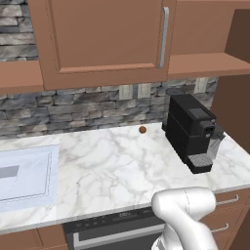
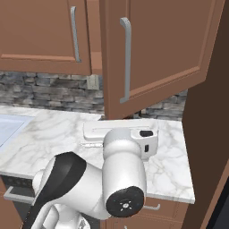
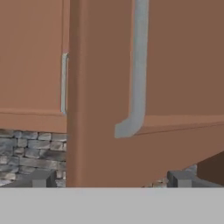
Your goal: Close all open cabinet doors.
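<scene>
An open cabinet door point(image 2: 165, 44) of reddish-brown wood swings out over the counter, its long silver handle point(image 2: 126, 58) near its free edge. The left base view shows the other, closed door point(image 1: 102, 34) at the top, and the bare cabinet shelf point(image 1: 207, 63) to its right. This second cabinet door point(image 2: 40, 31) to the left lies flat against its cabinet. In the hand view the open door point(image 3: 175, 57) and its handle point(image 3: 138, 65) loom close ahead. My gripper point(image 3: 111, 179) is open just below the handle's lower end, with nothing between its fingertips point(image 3: 41, 178).
A black coffee machine point(image 1: 193, 132) stands on the marble counter point(image 1: 107, 166) under the open shelf. A small brown ball point(image 1: 142, 129) lies by the stone backsplash. A sink point(image 1: 24, 178) is at the left. A tall brown side panel point(image 2: 210, 134) bounds the right.
</scene>
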